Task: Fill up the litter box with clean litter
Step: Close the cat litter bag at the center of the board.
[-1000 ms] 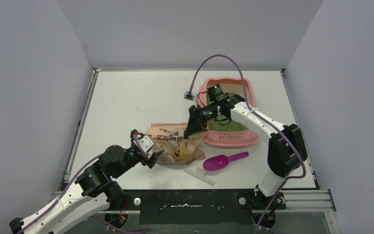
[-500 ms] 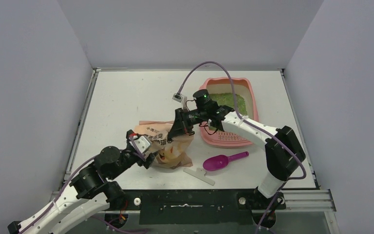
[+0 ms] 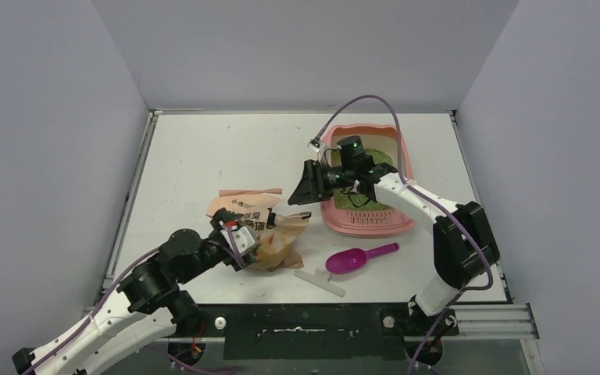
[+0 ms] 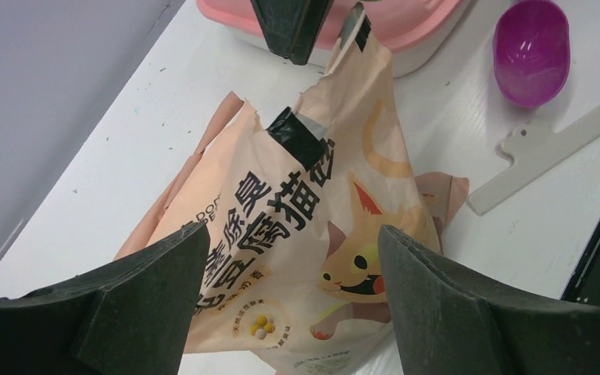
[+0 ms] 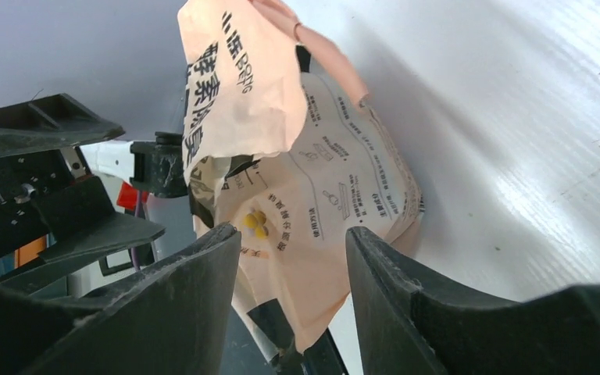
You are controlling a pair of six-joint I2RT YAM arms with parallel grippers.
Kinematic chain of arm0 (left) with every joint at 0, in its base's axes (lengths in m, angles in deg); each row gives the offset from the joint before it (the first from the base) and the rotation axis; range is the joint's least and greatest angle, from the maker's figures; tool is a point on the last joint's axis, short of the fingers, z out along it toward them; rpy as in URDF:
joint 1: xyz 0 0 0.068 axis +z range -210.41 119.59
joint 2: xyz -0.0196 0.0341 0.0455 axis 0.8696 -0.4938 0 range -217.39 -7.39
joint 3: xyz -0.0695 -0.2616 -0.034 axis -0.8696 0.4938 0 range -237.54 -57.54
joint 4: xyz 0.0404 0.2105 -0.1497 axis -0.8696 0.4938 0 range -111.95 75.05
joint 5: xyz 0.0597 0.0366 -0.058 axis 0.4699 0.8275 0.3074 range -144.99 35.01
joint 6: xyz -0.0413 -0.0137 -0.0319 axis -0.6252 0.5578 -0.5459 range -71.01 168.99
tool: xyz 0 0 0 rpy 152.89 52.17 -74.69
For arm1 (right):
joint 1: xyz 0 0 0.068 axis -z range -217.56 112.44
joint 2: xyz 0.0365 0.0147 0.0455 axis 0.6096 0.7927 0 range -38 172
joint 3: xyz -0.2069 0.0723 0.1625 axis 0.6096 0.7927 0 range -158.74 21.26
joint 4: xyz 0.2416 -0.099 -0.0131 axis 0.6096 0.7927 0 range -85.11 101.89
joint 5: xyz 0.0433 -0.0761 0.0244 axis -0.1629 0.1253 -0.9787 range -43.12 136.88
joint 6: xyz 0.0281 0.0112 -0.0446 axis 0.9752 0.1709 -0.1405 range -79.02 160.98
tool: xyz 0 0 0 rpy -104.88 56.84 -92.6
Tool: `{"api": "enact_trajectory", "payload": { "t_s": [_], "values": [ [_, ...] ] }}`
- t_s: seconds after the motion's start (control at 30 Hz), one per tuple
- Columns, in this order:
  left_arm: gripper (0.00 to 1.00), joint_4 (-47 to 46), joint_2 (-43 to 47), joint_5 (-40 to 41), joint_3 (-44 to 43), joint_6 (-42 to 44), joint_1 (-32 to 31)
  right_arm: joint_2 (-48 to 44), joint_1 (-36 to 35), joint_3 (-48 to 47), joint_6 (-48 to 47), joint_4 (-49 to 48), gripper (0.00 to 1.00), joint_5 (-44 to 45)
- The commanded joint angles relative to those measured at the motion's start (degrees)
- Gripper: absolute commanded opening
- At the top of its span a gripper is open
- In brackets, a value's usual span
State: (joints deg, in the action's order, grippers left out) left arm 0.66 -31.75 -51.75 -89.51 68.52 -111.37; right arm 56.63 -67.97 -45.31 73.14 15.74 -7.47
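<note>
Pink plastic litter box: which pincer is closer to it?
Right. The right pincer hovers beside the left rim of the pink plastic litter box; the left pincer is farther off, at the peach printed bag.

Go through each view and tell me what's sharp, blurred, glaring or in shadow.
Top view: even soft light, sharp throughout, hardly any shadows. Left wrist view: bag print crisp, left pincer dark and featureless, small highlights on the scoop. Right wrist view: steeply tilted, right pincer soft and black, sheen on the table.
</note>
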Motion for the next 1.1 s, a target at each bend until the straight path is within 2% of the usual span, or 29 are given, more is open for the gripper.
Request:
{"api": "enact_trajectory", "payload": {
  "t_s": [0.0,0.13,0.23,0.3,0.47,0.57,0.67,0.83,1.07],
  "values": [
    [0.78,-4.0,-4.9,-5.7,-2.6,8.2,-0.1,-5.0,-1.5,1.4,-1.8,-0.9,0.53,-2.0],
    [0.78,-2.2,-9.9,-8.4,-5.7,14.9,-0.2,-10.3,-1.7,1.2,-8.7,6.0,0.54,6.9],
    [0.79,-3.2,-13.3,-9.3,-6.5,17.9,-0.2,-17.3,-2.0,4.0,-15.1,5.2,0.55,15.7],
    [0.79,-4.8,-15.1,-9.4,-6.5,19.2,-0.1,-23.3,-2.4,9.7,-18.7,-0.4,0.56,21.9],
    [0.75,-3.2,-20.3,-9.2,-8.1,21.0,0.6,-36.6,-6.1,26.7,-30.9,-21.2,0.57,24.6],
    [0.73,-1.1,-22.7,-9.5,-9.1,20.2,2.7,-40.8,-13.0,31.8,-48.0,-24.4,0.57,25.7],
    [0.71,-1.4,-24.1,-12.1,-9.1,19.2,5.7,-39.4,-19.0,32.7,-57.8,-23.9,0.56,28.5],
    [0.71,-0.1,-25.8,-14.4,-9.9,18.5,7.4,-33.6,-25.6,29.3,-67.4,-20.9,0.52,37.6],
    [0.64,6.4,-28.9,-14.8,-12.8,19.8,9.1,-26.7,-27.0,26.5,-74.9,-20.6,0.50,42.4]
  ]
}}
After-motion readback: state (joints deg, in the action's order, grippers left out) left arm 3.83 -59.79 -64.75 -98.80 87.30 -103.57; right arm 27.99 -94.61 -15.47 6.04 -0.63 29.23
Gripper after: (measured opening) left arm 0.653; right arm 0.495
